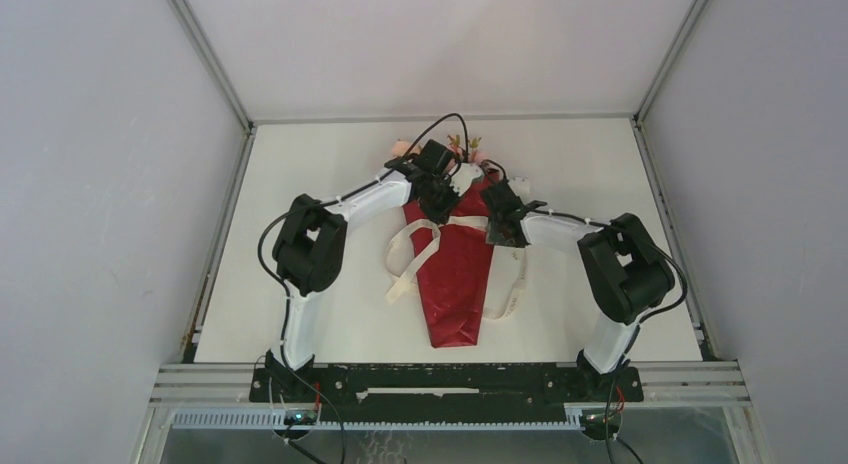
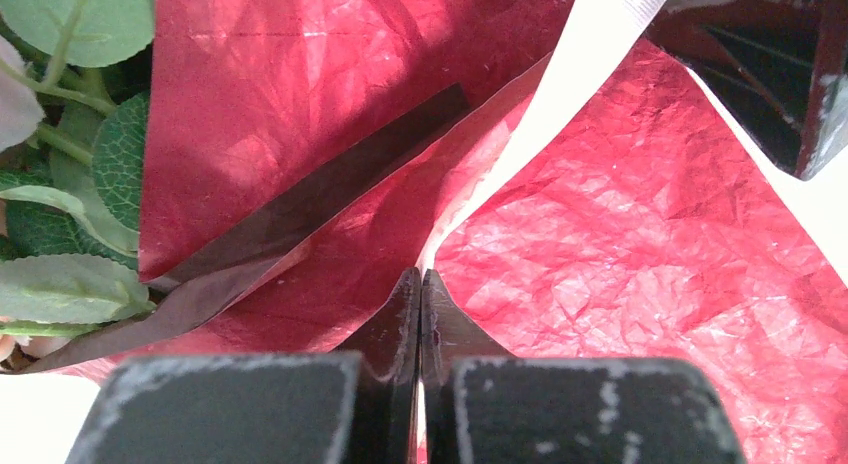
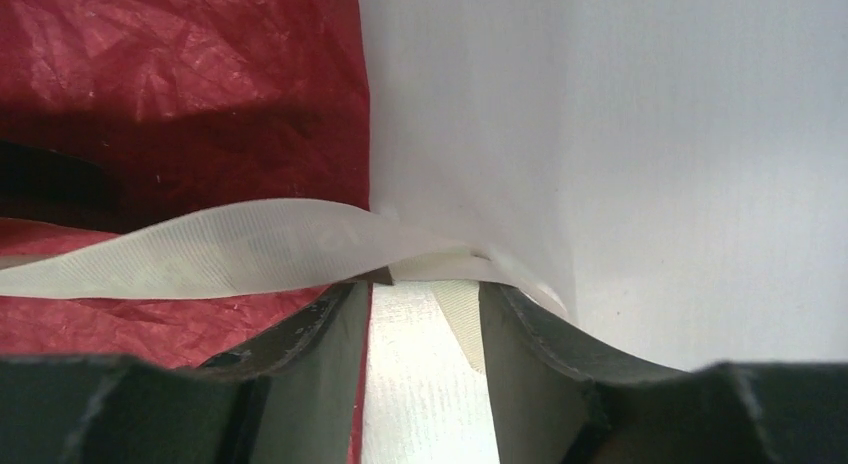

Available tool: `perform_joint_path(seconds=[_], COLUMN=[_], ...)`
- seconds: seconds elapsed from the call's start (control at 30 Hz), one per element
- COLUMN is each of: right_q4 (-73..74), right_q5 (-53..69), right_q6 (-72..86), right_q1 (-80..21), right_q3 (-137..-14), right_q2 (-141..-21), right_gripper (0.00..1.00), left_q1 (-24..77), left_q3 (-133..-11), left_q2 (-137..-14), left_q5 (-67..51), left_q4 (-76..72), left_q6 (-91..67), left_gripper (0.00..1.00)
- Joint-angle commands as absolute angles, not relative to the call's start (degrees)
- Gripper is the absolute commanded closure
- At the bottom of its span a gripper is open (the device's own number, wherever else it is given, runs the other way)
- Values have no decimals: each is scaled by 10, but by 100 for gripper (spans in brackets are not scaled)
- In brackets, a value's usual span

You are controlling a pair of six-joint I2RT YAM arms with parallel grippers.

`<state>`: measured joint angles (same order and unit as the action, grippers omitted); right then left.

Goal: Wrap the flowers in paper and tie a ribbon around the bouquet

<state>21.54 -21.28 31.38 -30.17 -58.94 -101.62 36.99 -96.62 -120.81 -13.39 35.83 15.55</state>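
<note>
One ribbon [image 3: 250,249] across right claw [image 3: 423,290]

Entry: we are logging the paper [image 1: 455,284] as deep red and crinkled with a faint gloss, and one fold is showing a darker, near-black band. Across the paper, the ribbon [image 3: 220,249] is reading cream-white with a fine ribbed weave. At the paper's far end we are noting green veined leaves [image 2: 70,284] and pale-pink flowers [image 1: 403,147]. Around the paper the table [image 1: 320,184] is looking white. Over the paper, the left gripper [image 2: 421,276] is showing black, scuffed grey-white.
</note>
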Motion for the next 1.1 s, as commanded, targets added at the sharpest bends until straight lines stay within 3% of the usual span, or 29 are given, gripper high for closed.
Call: perform_joint_path(seconds=[0.0, 0.67, 1.07], right_q4=[167, 137, 172], right_q5=[-124, -81, -54], right_q6=[266, 169, 207], right_q1=[-261, -212, -182], right_q3=[-550, -545, -576], right_q2=[-980, -928, -1006], right_gripper=[45, 40, 41], left_q1=[379, 395, 398], left_q3=[-980, -1048, -1064], left_q2=[-1190, -1206, -1224], left_q5=[-149, -187, -184], left_q4=[361, 359, 359], left_q6=[169, 171, 170], left_gripper=[100, 100, 100])
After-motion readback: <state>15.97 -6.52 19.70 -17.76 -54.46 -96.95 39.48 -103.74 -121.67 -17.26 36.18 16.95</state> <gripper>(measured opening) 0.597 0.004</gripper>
